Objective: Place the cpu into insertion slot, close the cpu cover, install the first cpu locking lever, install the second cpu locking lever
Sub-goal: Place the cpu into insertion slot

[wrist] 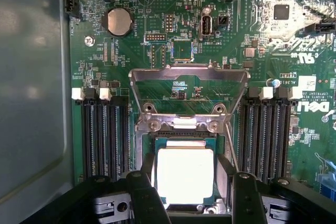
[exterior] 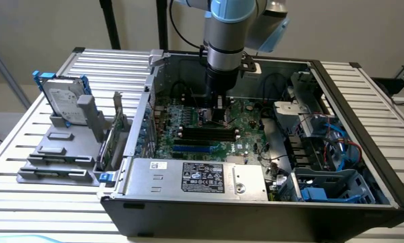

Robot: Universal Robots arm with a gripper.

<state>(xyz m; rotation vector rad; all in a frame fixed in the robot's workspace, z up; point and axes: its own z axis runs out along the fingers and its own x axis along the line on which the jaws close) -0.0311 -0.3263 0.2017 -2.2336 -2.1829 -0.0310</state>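
One gripper [exterior: 219, 117] stands low over the board near the middle of the exterior view, inside the one open case [exterior: 256, 217]. Its two black fingers [wrist: 144, 192] are clasped on opposite edges of the single cpu [wrist: 185, 174]. The cpu is a pale cream square with a thin green border, lying within the silvery rim of the one slot [wrist: 140, 142]. The one cover [wrist: 157, 74], a silvery frame with a square opening, is swung open away from the slot, between two banks of memory slots [wrist: 105, 135].

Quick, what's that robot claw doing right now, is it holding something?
Gripper: cannot be told; it straddles the cpu at the insertion slot.
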